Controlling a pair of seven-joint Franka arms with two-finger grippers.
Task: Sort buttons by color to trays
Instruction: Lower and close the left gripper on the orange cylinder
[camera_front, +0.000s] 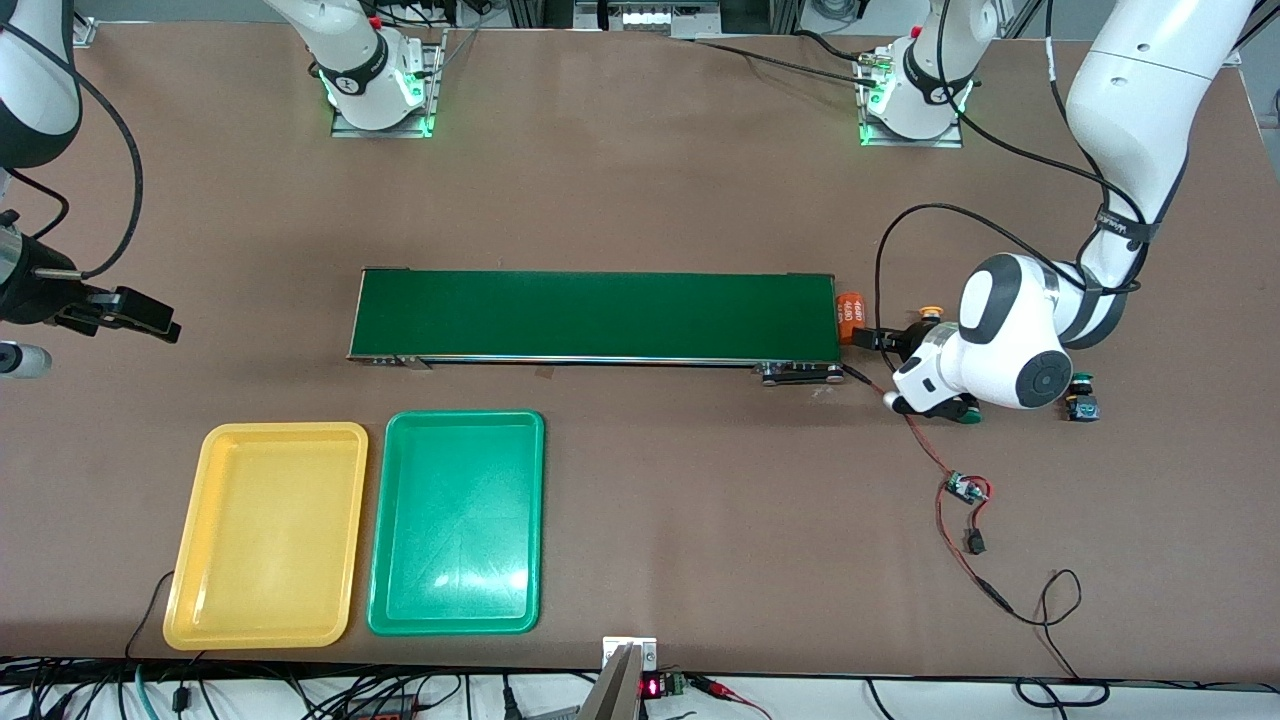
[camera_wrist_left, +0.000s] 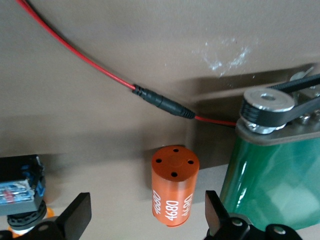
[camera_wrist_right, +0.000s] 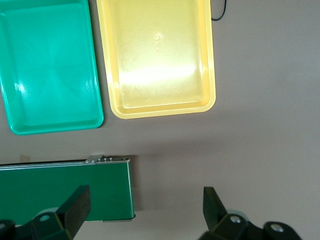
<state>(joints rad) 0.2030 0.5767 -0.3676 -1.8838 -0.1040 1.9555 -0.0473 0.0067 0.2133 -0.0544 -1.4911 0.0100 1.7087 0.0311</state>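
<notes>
The setting is a robotics laboratory or test cell. Two white robot arms are bolted on metal base plates (camera_front: 382, 120) to a brown work table (camera_front: 640, 190). A long dark-green conveyor belt (camera_front: 595, 315) lies at its centre, with a red power lead (camera_front: 925, 450) and small circuit board (camera_front: 966, 489) exposed beside it.

A brown bench (camera_front: 640, 180) fills the view, evenly lit; tangled cables (camera_front: 300, 695) run along its near edge.

Yellow tray (camera_front: 266, 535) beside green tray (camera_front: 457, 522), yellow-capped button (camera_front: 930, 314) and green-capped button (camera_front: 1082, 400) near left arm
</notes>
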